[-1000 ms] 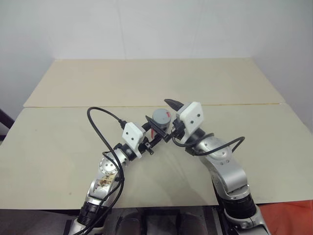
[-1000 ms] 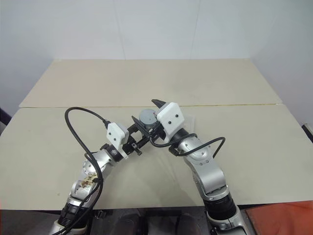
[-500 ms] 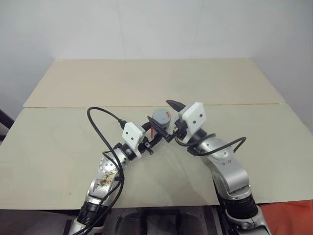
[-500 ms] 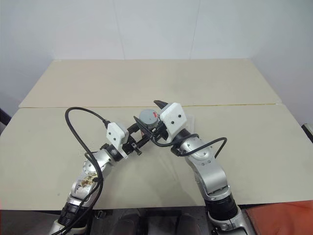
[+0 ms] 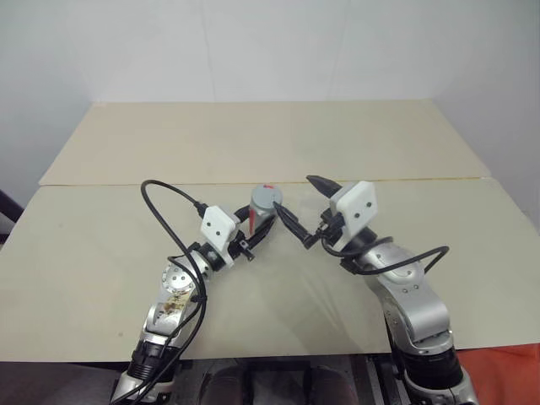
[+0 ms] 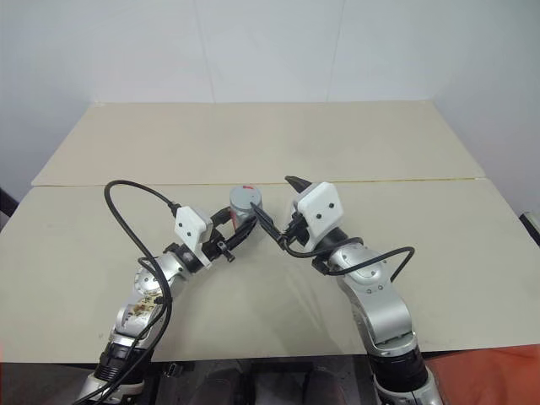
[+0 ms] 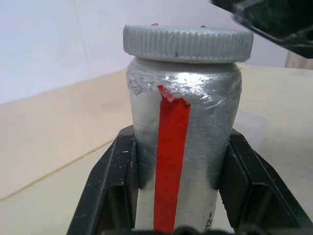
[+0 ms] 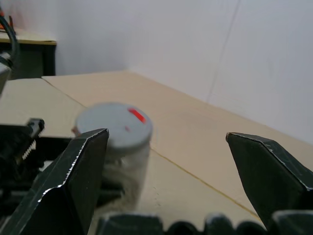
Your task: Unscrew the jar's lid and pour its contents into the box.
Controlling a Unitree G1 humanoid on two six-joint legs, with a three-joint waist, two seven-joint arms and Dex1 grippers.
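Left gripper [image 7: 178,196] clamps jar [image 7: 183,142]; right gripper [image 5: 305,209] gapes beside lid [image 7: 188,43]. Centre the right jaws over the lid before closing, then twist.

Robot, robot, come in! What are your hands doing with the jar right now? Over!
Left gripper shut on jar. Lid on. Right gripper open, beside lid, empty. Nothing in the way.

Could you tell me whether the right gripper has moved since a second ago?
Yes. The right gripper, fingers open, has drawn off the lid toward the robot's right along the table seam; the left gripper holds the jar.
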